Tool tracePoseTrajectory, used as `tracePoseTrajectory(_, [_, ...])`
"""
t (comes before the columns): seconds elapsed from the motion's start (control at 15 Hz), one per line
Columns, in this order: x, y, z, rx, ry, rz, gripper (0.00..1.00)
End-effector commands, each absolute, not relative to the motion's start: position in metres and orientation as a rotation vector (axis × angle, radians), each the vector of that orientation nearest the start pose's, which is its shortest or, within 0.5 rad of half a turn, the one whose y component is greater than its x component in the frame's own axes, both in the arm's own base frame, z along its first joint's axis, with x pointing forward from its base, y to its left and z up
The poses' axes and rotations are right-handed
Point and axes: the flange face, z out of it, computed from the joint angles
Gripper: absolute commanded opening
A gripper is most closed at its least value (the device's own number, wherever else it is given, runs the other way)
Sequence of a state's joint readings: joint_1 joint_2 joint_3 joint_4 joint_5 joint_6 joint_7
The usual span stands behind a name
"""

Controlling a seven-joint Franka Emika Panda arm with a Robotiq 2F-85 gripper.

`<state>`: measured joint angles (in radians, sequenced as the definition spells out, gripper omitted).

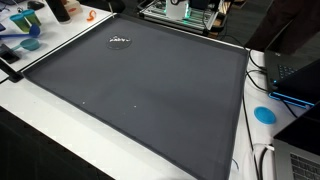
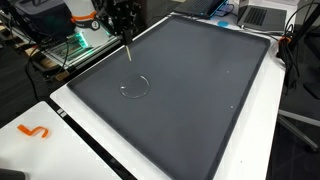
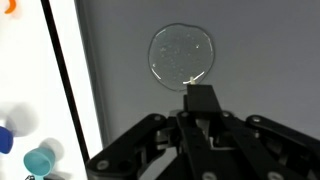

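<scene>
I have two outside cameras set high and well back, each tilted down over the dark mat [image 1: 140, 100] on the desk [image 1: 35, 118] from a different side. My wrist camera looks almost straight down from close in, past the end effector [image 3: 200, 98]. All three views share the clear round lid [image 1: 119, 41] on the mat.

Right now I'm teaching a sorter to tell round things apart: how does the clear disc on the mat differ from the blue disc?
The clear disc is see-through, with little but its rim showing; the blue disc is solid colour. The clear disc lies on the grey mat; the blue disc lies off it, on the white table. Both are round and lie flat.
</scene>
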<state>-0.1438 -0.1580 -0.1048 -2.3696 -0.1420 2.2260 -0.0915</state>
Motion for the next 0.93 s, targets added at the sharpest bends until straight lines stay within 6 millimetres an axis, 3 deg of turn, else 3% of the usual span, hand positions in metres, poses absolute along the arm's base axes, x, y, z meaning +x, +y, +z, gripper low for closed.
tracePoseTrajectory(0.0, [0.466,-0.125,0.379,-3.221,0.103,0.032,0.04])
tracePoseTrajectory(0.4, [0.476,-0.137,0.325,-3.187,0.099,0.101,0.04])
tracePoseTrajectory(0.87, [0.485,-0.144,0.29,-3.175,0.077,0.076,0.04])
